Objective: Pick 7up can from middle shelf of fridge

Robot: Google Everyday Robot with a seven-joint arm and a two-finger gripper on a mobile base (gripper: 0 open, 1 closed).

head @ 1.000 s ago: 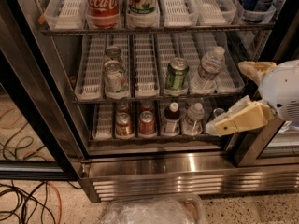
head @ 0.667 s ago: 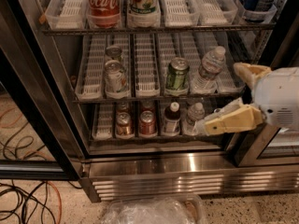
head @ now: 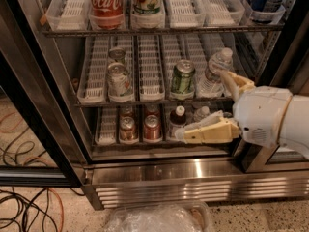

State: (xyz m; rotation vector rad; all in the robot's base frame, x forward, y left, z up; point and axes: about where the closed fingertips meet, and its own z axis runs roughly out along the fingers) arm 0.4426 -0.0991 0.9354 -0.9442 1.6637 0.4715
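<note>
The fridge point(head: 159, 175) stands open before me. On its middle shelf point(head: 149, 100), the 7up can point(head: 118, 81) stands upright in a left lane tray, silvery-white with a shiny lid. Another silvery can point(head: 117, 56) stands right behind it. My gripper point(head: 201, 104) is at the right, in front of the shelves, open with nothing in it. The upper finger point(head: 234, 83) is beside a clear water bottle point(head: 215, 74). The lower finger point(head: 207, 131) reaches left across the bottom shelf. The gripper is well to the right of the 7up can and apart from it.
A green can point(head: 182, 76) stands on the middle shelf between the 7up can and the bottle. A Coca-Cola can point(head: 105, 4) and a white-green can point(head: 147, 1) stand above. Cans point(head: 140, 128) and a dark bottle point(head: 178, 120) stand below. Cables point(head: 24, 207) and a plastic bag point(head: 159, 219) lie on the floor.
My gripper has moved left and a little in toward the shelves, and now overlaps the bottle's lane. The cans and bottles have not moved.
</note>
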